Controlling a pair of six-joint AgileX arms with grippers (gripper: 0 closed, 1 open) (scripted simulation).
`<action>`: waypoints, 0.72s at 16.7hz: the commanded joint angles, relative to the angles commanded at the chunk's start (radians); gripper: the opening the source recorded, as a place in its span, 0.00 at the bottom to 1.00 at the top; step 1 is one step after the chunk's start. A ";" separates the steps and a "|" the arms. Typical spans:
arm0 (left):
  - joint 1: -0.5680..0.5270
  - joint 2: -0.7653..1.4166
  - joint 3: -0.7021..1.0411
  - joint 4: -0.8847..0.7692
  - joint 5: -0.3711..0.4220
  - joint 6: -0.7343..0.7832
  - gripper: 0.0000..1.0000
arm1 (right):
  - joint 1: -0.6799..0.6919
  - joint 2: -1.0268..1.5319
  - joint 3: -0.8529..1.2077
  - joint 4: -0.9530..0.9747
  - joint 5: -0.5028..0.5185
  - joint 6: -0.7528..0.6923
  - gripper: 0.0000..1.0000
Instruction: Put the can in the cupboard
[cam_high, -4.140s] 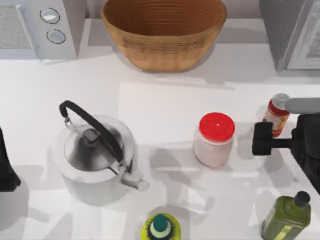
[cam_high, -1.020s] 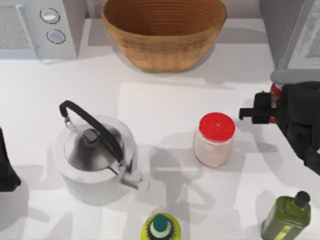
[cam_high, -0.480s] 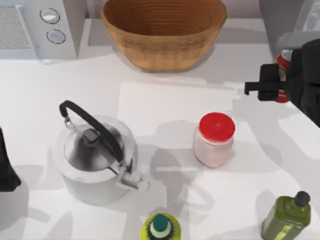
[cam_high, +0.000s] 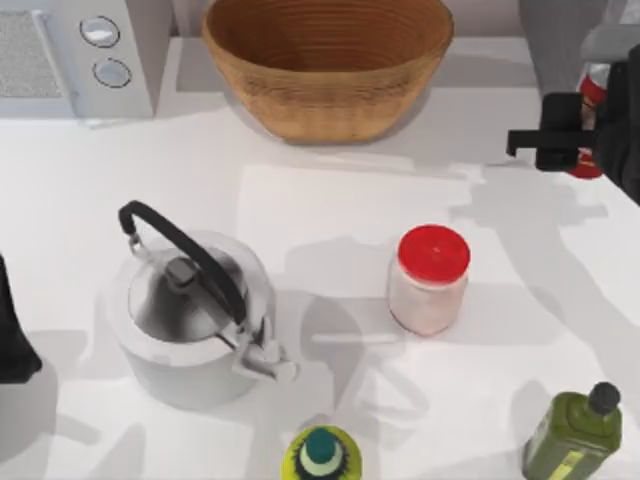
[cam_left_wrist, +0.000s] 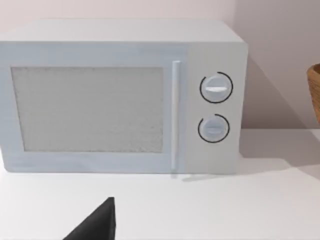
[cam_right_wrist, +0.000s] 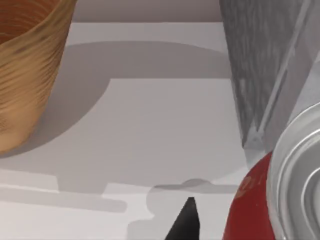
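The can (cam_high: 596, 86), a slim red cylinder with a silver top, is held off the table at the far right. My right gripper (cam_high: 575, 135) is shut on it, one black finger (cam_high: 545, 135) sticking out to the left. The grey cupboard (cam_high: 555, 35) stands just behind the gripper at the back right corner. The right wrist view shows the can (cam_right_wrist: 250, 210) close up beside a dark fingertip (cam_right_wrist: 186, 222), and the cupboard (cam_right_wrist: 260, 65) with its pale door frame is right behind. My left arm (cam_high: 10, 340) is parked at the table's left edge.
A wicker basket (cam_high: 325, 60) sits at the back middle and a microwave (cam_high: 70, 55) at the back left. A metal kettle (cam_high: 190, 310) stands front left. A red-lidded jar (cam_high: 430, 280) stands centre right, a green bottle (cam_high: 575, 435) front right, and a yellow-green bottle (cam_high: 320, 455) at the front edge.
My right gripper closed on the can, lifted it from the table and carried it back and to the right, toward the cupboard. The left arm has not moved.
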 joint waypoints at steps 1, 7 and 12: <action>0.000 0.000 0.000 0.000 0.000 0.000 1.00 | 0.000 -0.001 -0.001 0.000 0.000 0.000 0.00; 0.000 0.000 0.000 0.000 0.000 0.000 1.00 | -0.030 -0.227 -0.110 0.000 -0.074 -0.043 0.00; 0.000 0.000 0.000 0.000 0.000 0.000 1.00 | -0.116 -0.651 -0.318 -0.017 -0.179 -0.101 0.00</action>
